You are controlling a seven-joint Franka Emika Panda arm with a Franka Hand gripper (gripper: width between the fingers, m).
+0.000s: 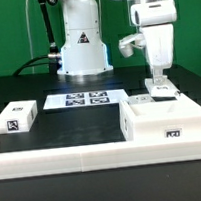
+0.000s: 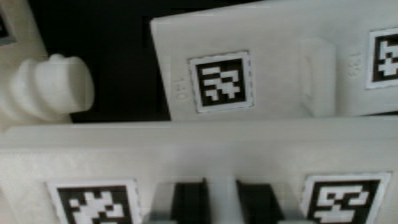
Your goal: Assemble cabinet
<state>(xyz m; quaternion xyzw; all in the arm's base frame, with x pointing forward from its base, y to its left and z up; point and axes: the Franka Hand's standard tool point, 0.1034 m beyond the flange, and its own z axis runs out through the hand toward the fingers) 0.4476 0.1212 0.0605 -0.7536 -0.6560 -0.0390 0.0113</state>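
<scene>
Cabinet body point(image 1: 167, 124), at four o'clock on the table point(image 1: 61, 123), seems braced against the white rail point(image 1: 54, 156) as the tool point(image 1: 159, 85) hangs behind, its grip closed on a white tagged panel.

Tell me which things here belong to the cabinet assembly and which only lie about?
Belong to the job: the cabinet, on the exterior view's right; the gripper, low behind it, with a white tagged panel.
Lying about: the marker board, lying flat; the small white tagged block, apart at the exterior view's left (perhaps a loose part, I cannot tell).
</scene>
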